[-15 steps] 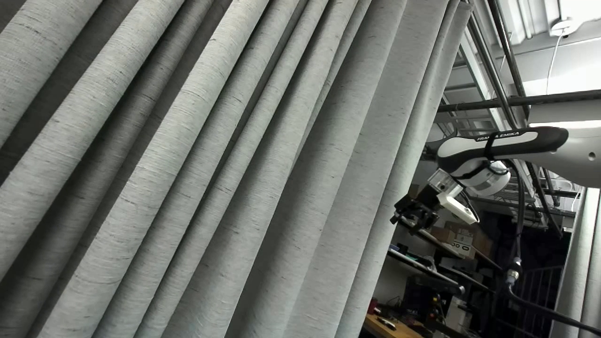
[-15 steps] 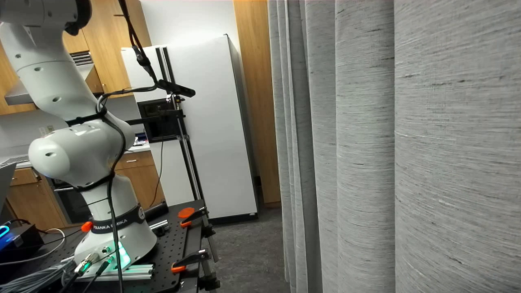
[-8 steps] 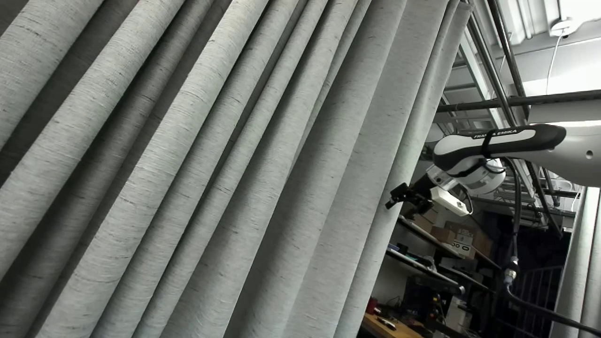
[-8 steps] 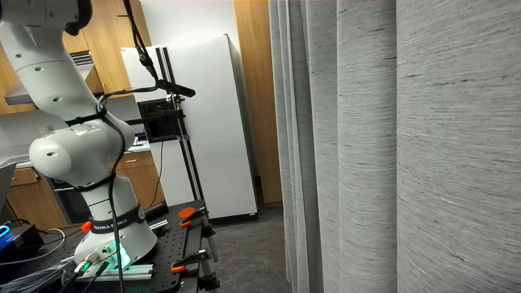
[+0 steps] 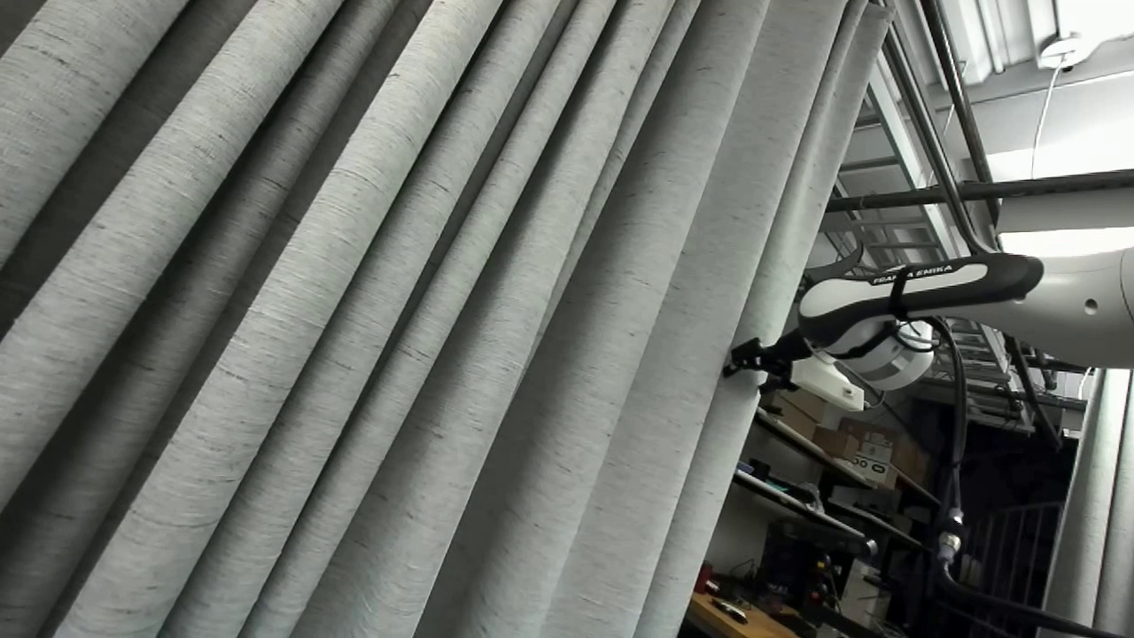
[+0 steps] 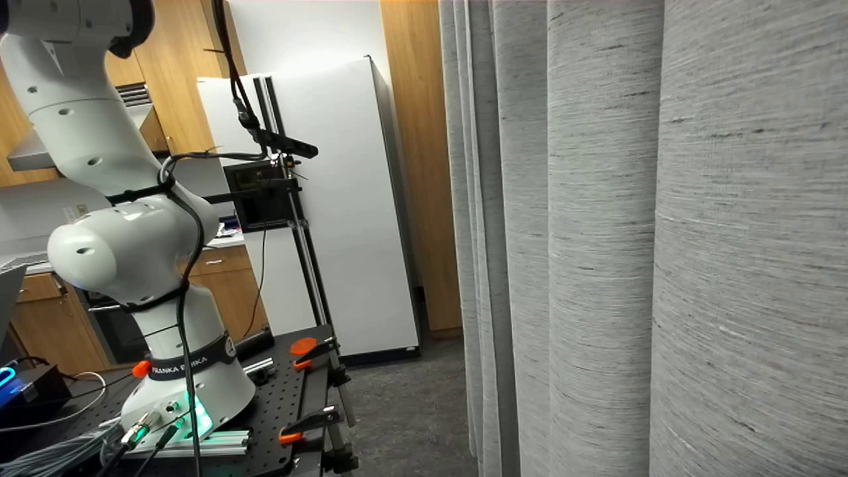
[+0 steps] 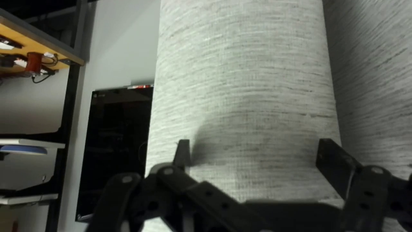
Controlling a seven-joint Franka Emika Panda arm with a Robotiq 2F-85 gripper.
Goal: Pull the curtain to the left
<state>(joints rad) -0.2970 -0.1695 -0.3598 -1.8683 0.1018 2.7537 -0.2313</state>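
Jaws wide apart, the gripper is just by a fold near the edge of the curtain; I cannot tell if they touch. The curtain hangs in long folds in both exterior views. A black screen shows past it.

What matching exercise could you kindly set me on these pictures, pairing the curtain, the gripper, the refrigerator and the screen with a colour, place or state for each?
Column one
1. Curtain
2. Gripper
3. Refrigerator
4. Screen

Column two
A. Wide open in the wrist view
B. Flat and black, left of centre in the wrist view
C. Light grey, hanging pleated, seen in all the views
D. White, standing upright, seen in an exterior view

Right pairs: 1-C, 2-A, 3-D, 4-B.
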